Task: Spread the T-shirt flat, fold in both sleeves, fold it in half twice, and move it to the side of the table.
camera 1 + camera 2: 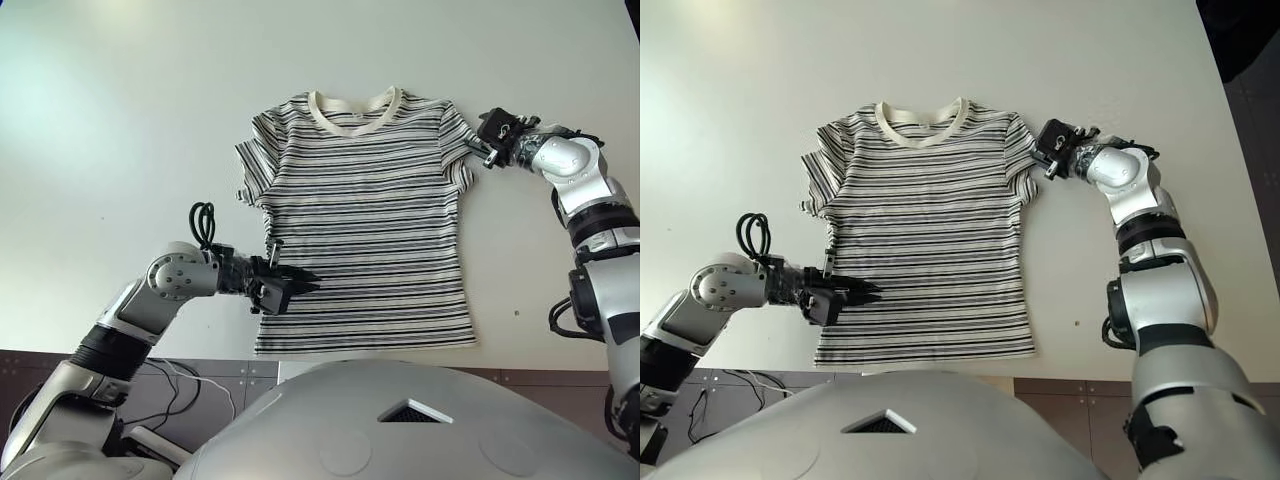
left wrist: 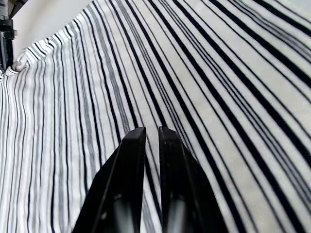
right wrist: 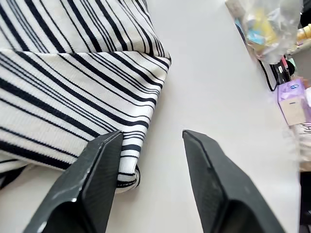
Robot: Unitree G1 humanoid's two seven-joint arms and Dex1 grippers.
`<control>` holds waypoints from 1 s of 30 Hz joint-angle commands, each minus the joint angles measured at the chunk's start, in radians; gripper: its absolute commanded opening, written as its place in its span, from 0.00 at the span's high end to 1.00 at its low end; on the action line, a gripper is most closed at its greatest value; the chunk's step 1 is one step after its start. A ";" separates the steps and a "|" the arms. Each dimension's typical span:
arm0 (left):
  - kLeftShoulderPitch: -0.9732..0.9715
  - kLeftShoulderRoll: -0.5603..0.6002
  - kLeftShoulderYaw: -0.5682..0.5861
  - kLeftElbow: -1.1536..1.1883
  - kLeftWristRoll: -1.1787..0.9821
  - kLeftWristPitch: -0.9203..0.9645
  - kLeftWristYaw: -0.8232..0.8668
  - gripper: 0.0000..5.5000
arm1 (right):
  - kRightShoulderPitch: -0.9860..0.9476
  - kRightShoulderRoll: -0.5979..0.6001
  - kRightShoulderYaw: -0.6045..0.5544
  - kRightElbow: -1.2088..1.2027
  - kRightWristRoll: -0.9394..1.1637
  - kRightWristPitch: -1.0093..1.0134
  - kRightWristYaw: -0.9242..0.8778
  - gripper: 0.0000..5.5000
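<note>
Left eye view: striped T-shirt (image 1: 365, 220) spread flat at frame centre on the white bench (image 1: 120, 120), collar toward the top. Left fingers (image 1: 300, 282) at the shirt's lower left, lying over its side edge and hiding a bit of the seam. Right fingers (image 1: 484, 152) at upper right, just beside the sleeve (image 1: 458, 135).

Right eye view: same layout, shirt left of centre. Hard to tell from here whether the right fingers touch the cloth.

Left wrist view: left fingers pressed almost together, a thin slit between, tips low over the stripes at lower centre. Contact with the cloth impossible to judge. Dark part (image 2: 6, 43) at upper left, cut off by the frame edge.

Right wrist view: right fingers spread wide along the bottom, one over the sleeve hem, the other over bare bench, pinching nothing. Blurred clutter (image 3: 272, 29) at upper right, not identifiable.
</note>
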 commanded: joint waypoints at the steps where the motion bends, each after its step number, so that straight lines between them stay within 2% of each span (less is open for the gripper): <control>1: -0.030 0.029 -0.025 0.062 0.047 -0.083 -0.025 0.91 | -0.067 -0.002 -0.011 0.080 -0.043 0.039 -0.155 0.59; 5: -0.046 0.036 -0.038 0.099 0.052 -0.130 -0.026 0.91 | -0.125 0.028 -0.091 0.103 0.017 0.037 -0.212 0.59; 8: -0.023 0.038 -0.025 0.087 0.038 -0.118 -0.003 0.91 | -0.096 0.015 -0.131 0.036 0.066 -0.044 -0.117 0.59; 13: 0.027 0.021 0.005 0.035 0.024 -0.051 0.053 0.91 | 0.238 -0.085 -0.194 -0.376 0.222 -0.090 0.138 0.59; 16: 0.051 0.020 0.019 0.015 0.024 -0.026 0.077 0.91 | 0.469 -0.117 -0.214 -0.707 0.281 0.016 0.193 0.59; 20: 0.052 0.013 0.021 0.002 0.022 -0.003 0.081 0.91 | 0.581 -0.098 -0.223 -0.951 0.308 0.174 0.201 0.59; 30: 0.051 0.024 0.018 0.017 0.028 -0.016 0.079 0.91 | 0.608 -0.101 -0.225 -0.808 0.246 0.202 0.158 0.59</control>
